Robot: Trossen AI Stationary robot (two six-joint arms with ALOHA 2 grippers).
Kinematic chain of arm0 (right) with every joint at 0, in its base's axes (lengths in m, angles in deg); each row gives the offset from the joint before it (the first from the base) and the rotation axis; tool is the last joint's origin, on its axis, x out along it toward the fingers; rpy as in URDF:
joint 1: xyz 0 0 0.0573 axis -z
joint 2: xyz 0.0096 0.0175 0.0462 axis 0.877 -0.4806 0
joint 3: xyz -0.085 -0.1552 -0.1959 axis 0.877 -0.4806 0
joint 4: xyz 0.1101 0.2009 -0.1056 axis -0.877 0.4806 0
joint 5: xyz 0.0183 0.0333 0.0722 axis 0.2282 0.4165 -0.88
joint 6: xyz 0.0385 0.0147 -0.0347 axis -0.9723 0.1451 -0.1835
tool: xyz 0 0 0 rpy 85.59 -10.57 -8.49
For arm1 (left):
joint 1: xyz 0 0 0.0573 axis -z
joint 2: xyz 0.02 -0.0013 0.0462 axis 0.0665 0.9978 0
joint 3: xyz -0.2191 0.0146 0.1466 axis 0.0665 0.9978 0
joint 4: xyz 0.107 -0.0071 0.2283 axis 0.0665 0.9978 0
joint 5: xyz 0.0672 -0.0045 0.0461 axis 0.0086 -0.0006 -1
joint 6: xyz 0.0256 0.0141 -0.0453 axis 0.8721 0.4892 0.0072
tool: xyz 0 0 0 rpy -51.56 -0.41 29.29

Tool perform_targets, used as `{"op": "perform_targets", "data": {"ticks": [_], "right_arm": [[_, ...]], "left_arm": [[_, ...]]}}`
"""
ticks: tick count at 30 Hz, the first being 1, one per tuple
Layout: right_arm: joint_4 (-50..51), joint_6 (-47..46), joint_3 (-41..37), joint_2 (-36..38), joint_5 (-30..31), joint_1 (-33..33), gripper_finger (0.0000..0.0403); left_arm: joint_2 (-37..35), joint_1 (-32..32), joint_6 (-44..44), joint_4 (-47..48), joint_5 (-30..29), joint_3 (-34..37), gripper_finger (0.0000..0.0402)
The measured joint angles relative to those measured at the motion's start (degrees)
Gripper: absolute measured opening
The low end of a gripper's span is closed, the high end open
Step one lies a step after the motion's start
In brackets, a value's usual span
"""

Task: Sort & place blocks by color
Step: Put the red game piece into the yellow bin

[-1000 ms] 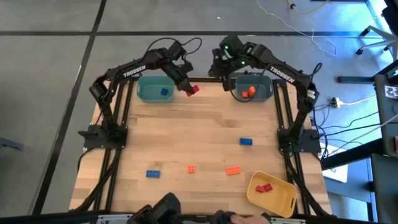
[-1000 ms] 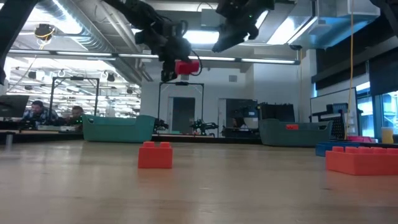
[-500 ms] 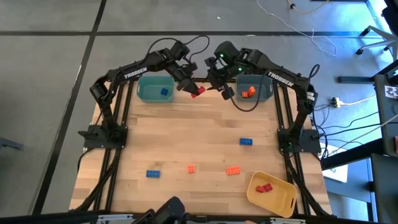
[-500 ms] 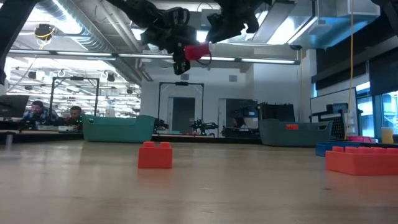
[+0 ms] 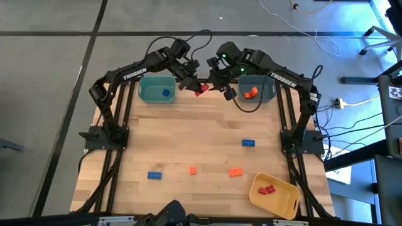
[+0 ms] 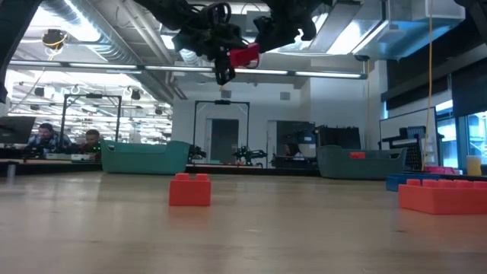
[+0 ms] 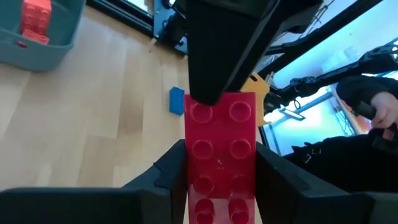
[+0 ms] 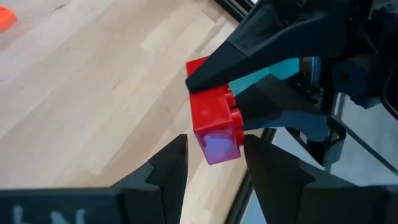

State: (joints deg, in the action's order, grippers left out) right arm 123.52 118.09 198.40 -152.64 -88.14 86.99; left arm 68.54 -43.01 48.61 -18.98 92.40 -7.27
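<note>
Teamwork looks like the step right now: one arm seems to be passing a block to the other. At the far middle of the table (image 5: 188,125), the left gripper (image 5: 194,86) is closed tight on a red block (image 5: 200,90) and holds it high in the air. Just to its right, the right gripper (image 5: 213,86) is partly open, with one finger on each side of the block's free end. It is not squeezing yet.

Next, I think the right gripper must close on the block. Then the left one must let go, so the block can travel to the yellow bin (image 5: 286,202) at the near right.

There are three bins. The teal bin (image 5: 146,95) at the far left has one blue block (image 5: 166,92). The grey bin (image 5: 270,95) at the far right has orange blocks (image 5: 251,92), maybe two. The yellow bin has about two red ones. On the table lie two blue blocks (image 5: 154,175) and two orange blocks (image 5: 193,169).
</note>
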Motion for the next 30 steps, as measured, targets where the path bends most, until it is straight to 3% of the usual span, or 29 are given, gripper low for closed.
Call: {"op": "perform_targets", "data": {"ticks": [18, 25, 30], "right_arm": [[-1.8, -0.2, 0.0, -0.3, -2.2, -0.2, 0.0162], [-2.4, 1.5, 0.0, -0.3, -2.3, -0.4, 0.0096], [-2.2, 1.2, 0.0, -0.3, -2.1, -0.5, 0.0095]], "left_arm": [[-0.1, 0.5, -1.7, -5.2, 0.6, 0.0, 0.0128], [0.0, 0.4, -2.2, -4.8, 1.4, 0.1, 0.0128], [0.0, 0.3, -2.3, -4.9, 1.1, 0.1, 0.0128]]}}
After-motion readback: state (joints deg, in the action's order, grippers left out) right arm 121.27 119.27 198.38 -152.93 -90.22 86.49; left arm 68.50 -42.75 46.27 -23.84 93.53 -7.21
